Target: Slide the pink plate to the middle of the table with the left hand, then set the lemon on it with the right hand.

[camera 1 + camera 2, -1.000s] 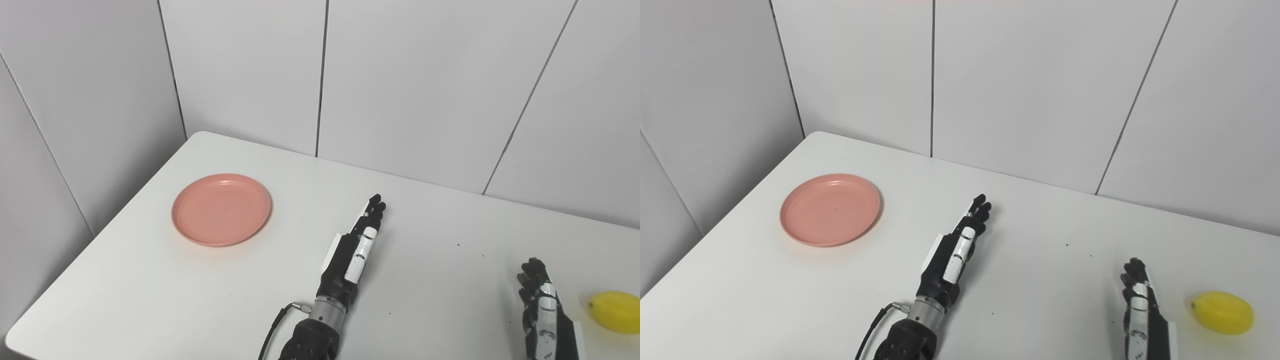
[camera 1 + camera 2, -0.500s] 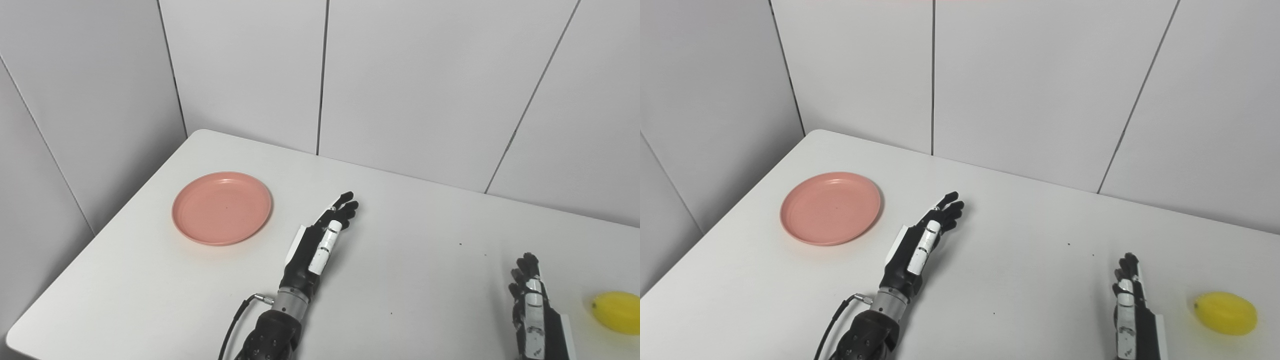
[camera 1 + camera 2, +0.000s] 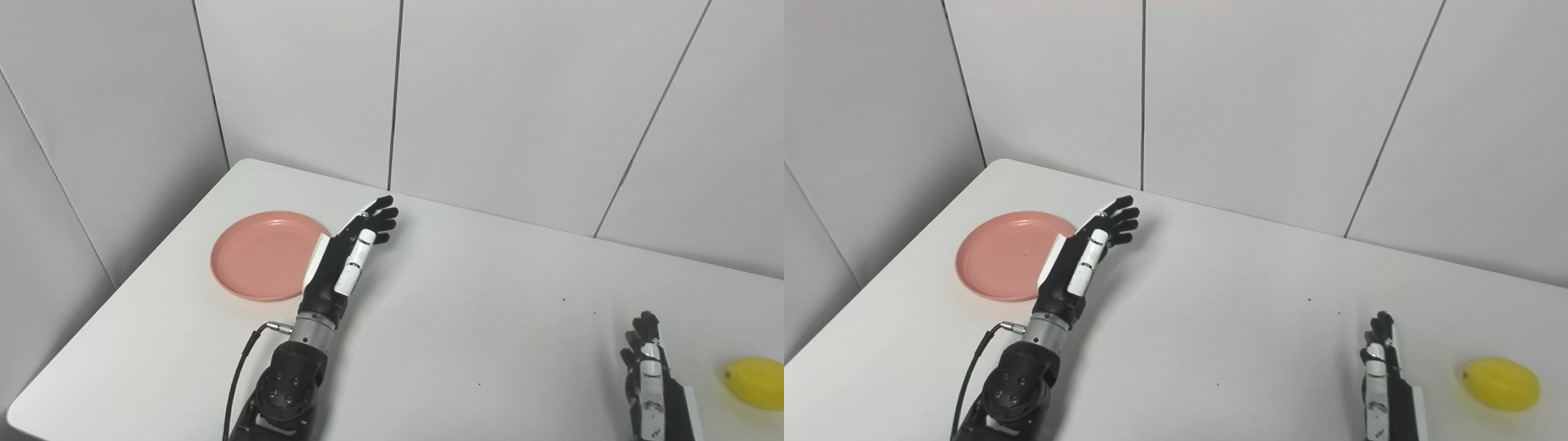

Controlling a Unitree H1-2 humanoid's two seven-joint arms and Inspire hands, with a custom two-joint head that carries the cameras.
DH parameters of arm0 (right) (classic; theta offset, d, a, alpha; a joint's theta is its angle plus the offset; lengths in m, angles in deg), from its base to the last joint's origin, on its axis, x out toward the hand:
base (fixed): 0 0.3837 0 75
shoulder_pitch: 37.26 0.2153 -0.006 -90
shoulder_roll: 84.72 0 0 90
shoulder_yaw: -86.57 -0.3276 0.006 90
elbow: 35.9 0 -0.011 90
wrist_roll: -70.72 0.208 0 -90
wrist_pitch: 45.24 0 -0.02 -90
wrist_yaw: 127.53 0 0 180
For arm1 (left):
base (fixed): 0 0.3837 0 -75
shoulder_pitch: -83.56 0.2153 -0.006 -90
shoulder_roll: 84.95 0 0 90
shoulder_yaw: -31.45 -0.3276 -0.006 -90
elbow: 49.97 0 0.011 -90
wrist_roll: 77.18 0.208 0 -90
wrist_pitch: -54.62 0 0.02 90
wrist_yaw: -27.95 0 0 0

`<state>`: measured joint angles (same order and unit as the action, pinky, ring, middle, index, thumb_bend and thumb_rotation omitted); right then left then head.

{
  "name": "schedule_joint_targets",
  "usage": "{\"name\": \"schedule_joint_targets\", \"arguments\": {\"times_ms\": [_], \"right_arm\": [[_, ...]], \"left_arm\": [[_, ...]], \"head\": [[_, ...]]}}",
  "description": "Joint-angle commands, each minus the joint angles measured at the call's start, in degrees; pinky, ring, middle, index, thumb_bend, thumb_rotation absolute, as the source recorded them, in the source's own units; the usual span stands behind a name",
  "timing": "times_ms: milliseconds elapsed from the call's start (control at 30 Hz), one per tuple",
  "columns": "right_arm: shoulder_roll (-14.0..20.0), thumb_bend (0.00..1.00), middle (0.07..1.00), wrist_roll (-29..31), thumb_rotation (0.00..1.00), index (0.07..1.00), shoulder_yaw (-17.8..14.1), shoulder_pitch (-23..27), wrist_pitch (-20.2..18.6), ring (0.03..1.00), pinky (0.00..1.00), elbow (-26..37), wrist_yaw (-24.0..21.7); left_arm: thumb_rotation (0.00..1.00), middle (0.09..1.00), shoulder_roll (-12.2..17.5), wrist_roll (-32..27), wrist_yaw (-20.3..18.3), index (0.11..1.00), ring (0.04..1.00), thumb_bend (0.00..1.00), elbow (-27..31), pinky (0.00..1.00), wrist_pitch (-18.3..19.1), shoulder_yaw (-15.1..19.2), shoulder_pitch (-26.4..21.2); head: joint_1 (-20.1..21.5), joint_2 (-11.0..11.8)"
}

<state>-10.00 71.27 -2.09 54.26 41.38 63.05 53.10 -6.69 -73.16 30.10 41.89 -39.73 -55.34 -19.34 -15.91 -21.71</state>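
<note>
A round pink plate [image 3: 263, 255] lies flat near the table's left side. My left hand [image 3: 346, 257] hovers just right of it, fingers stretched out and apart, holding nothing; its palm edge covers the plate's right rim. Whether it touches the plate I cannot tell. A yellow lemon [image 3: 1500, 384] rests at the front right of the table. My right hand [image 3: 1381, 373] stands open a short way left of the lemon, apart from it, fingers pointing away from me.
The white table [image 3: 490, 318] has a rounded far-left corner and ends against grey wall panels [image 3: 490, 92] at the back and left. A black cable [image 3: 242, 367] loops off the left wrist.
My left hand has swept left and away from me, from mid-table to the plate's right rim. The right hand shifted slightly left. Plate and lemon have stayed put.
</note>
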Motion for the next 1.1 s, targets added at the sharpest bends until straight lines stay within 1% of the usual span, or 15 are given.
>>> {"name": "schedule_joint_targets", "arguments": {"times_ms": [0,133,233,300,367,400,467,567,667,767,800,833,933,1067], "right_arm": [[0.01,0.31,0.991,0.03,1.00,0.989,0.04,1.15,-0.30,1.000,1.00,1.75,-0.39],[0.02,0.30,0.990,0.16,1.00,0.988,-0.14,1.43,0.22,1.000,1.00,1.20,-0.33],[0.00,0.29,0.991,0.37,1.00,0.988,-0.31,1.63,0.19,1.000,1.00,0.89,-0.32],[0.07,0.29,0.991,0.24,1.00,0.988,-0.34,1.72,0.18,1.000,1.00,0.85,-0.26],[-0.36,0.29,0.987,0.26,1.00,0.982,-0.63,1.75,-0.19,0.999,1.00,1.14,0.28],[-0.66,0.29,0.984,0.56,1.00,0.980,-0.87,1.69,-0.32,0.998,1.00,1.35,0.51],[-0.97,0.28,0.983,0.96,1.00,0.977,-1.16,1.67,-0.17,1.000,1.00,1.48,0.66],[-1.39,0.26,0.974,1.47,1.00,0.965,-1.68,1.81,0.84,0.994,1.00,1.11,0.95],[-1.89,0.28,0.971,2.42,1.00,0.959,-2.32,1.81,0.71,0.992,1.00,1.15,1.08],[-1.96,0.28,0.971,3.29,1.00,0.961,-2.74,1.87,1.01,0.994,1.00,1.03,0.91],[-1.94,0.28,0.969,3.48,1.00,0.960,-2.81,1.89,1.21,0.991,1.00,0.92,0.88],[-1.50,0.28,0.968,3.03,1.00,0.959,-2.47,1.91,1.64,0.991,1.00,0.70,0.55],[-0.68,0.24,0.984,2.20,1.00,0.980,-1.70,1.93,2.02,0.995,1.00,0.50,-0.13],[-0.44,0.24,0.984,1.92,1.00,0.983,-1.50,2.02,2.11,0.991,1.00,0.09,-0.32]], "left_arm": [[1.00,0.816,1.24,0.02,1.25,0.814,0.807,0.61,0.74,0.78,-2.88,1.34,-3.15],[1.00,0.816,3.63,0.44,1.42,0.817,0.814,0.60,-0.67,0.78,-2.89,3.04,-5.03],[1.00,0.806,5.45,1.57,2.63,0.796,0.817,0.60,-2.15,0.83,-2.72,4.34,-6.45],[1.00,0.803,6.64,1.40,2.91,0.790,0.811,0.59,-3.16,0.84,-3.18,5.29,-7.31],[1.00,0.801,7.51,0.84,2.77,0.785,0.805,0.59,-3.46,0.86,-2.87,6.03,-7.77],[1.00,0.801,8.21,1.10,2.76,0.784,0.804,0.59,-3.38,0.87,-2.06,6.33,-7.95],[1.00,0.803,9.35,1.28,2.60,0.790,0.809,0.62,-3.33,0.86,-0.95,6.84,-8.20],[1.00,0.802,10.73,1.78,3.17,0.794,0.809,0.61,-3.42,0.84,-0.25,7.82,-8.41],[1.00,0.803,11.34,1.89,3.89,0.797,0.813,0.61,-3.71,0.85,-0.26,8.76,-8.38],[1.00,0.803,11.92,1.95,5.04,0.798,0.816,0.62,-4.63,0.86,0.00,9.82,-8.55],[1.00,0.801,12.08,2.05,5.36,0.800,0.814,0.61,-5.06,0.84,-0.22,10.06,-8.61],[1.00,0.800,12.30,1.86,5.51,0.801,0.814,0.61,-5.76,0.83,-0.48,10.40,-8.66],[1.00,0.806,12.74,0.58,5.46,0.807,0.820,0.60,-7.43,0.83,-1.41,11.47,-8.74],[1.00,0.804,13.30,-1.01,5.86,0.798,0.811,0.59,-9.38,0.82,-2.66,13.18,-8.73]], "head": [[-0.09,0.11],[-0.36,0.64],[-0.85,0.95],[-1.62,1.09],[-2.11,1.17],[-2.56,1.35],[-2.98,1.46],[-3.82,1.75],[-4.26,1.87],[-5.97,2.22],[-6.18,2.43],[-6.43,2.65],[-6.60,2.80],[-6.84,2.89]]}}
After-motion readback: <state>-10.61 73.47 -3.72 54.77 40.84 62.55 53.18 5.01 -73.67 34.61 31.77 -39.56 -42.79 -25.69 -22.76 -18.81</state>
